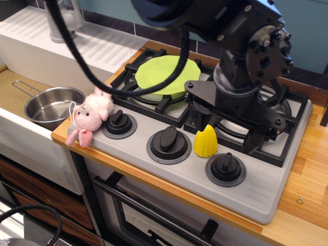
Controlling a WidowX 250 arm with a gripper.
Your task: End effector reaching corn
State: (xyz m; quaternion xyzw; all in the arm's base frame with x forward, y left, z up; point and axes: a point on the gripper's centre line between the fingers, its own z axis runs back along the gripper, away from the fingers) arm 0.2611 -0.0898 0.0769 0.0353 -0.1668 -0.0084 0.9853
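The yellow ridged corn (205, 141) stands upright on the grey stove front panel, between the middle knob (169, 141) and the right knob (225, 168). My end effector (224, 136) is a bulky black wrist hanging over the front right burner, just behind and above the corn. Its two flat black fingers are spread wide and hold nothing. The left finger (198, 117) sits over the corn's top, and whether it touches cannot be told. The right finger (253, 141) is well to the corn's right.
A lime-green plate (166, 74) lies on the back left burner. A pink plush bunny (91, 114) sits at the stove's left corner by the left knob (119, 123). A steel pot (51, 106) rests in the sink at left. Wooden counter (307, 174) runs along the right.
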